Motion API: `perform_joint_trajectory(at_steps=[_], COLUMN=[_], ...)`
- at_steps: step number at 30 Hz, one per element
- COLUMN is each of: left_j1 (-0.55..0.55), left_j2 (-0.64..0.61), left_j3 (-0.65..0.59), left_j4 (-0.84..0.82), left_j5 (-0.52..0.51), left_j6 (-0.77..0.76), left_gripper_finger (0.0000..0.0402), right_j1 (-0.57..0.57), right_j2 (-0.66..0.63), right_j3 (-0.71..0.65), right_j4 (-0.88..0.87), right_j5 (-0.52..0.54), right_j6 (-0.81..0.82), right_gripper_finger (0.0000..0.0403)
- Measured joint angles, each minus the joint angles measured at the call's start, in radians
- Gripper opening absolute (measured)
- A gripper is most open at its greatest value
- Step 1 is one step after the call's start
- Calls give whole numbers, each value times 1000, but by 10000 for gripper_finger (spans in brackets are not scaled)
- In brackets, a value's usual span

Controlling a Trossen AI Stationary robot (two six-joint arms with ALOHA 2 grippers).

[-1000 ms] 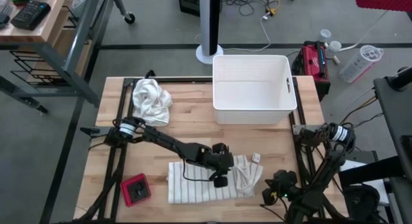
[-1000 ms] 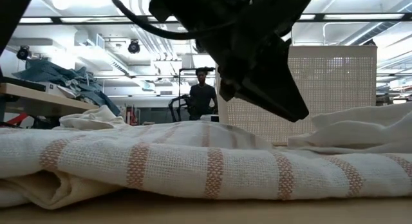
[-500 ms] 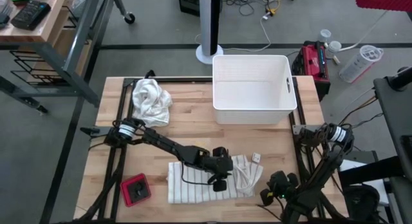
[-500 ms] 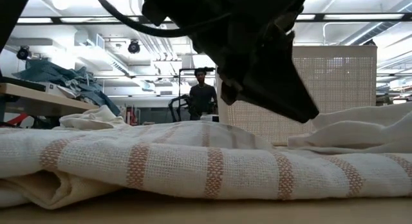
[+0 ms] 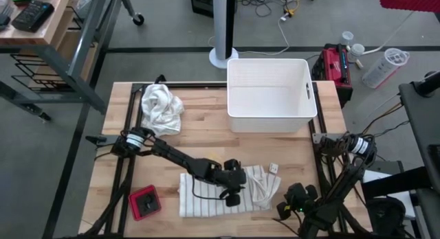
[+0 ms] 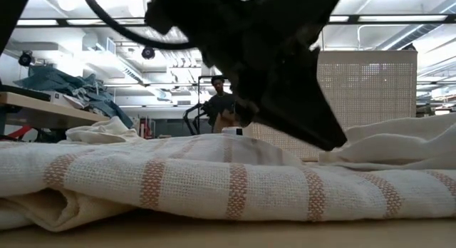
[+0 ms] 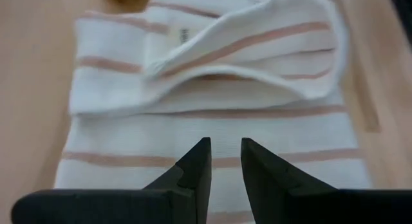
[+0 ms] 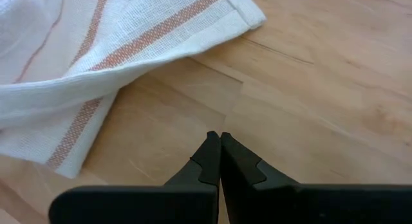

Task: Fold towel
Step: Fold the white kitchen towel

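Red box (image 5: 145, 202) lower left of the high view, crumpled white cloth (image 5: 162, 107) upper left on the tabletop (image 5: 199, 139). Striped towel (image 5: 223, 192) lies part-folded at lower centre — one flap doubled over on its right end. Left tool (image 5: 232, 193) sits over the towel's middle, fingers (image 7: 193, 166) slightly apart with a narrow gap, nothing between them. White bin (image 5: 270, 95) upper centre-right. Right tool (image 5: 290, 208) lower right, just off the towel's corner — fingers pressed together, gripping nothing.
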Motion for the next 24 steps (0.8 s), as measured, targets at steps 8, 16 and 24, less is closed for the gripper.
perform_joint_trajectory(at_steps=[8,16,24], left_j1=[-19,-6,-1], left_j2=[69,142,148], left_j3=[-27,67,115], left_j4=[165,168,162], left_j5=[-2,-12,-55], left_j6=[-55,-44,-10], left_gripper_finger=[76,76,76], right_j1=[0,0,6], right_j2=[-1,-1,-3], right_j3=[0,0,0], right_j4=[-3,-3,-25], right_j5=[0,4,1], right_j6=[0,-1,18], right_gripper_finger=[0,0,0])
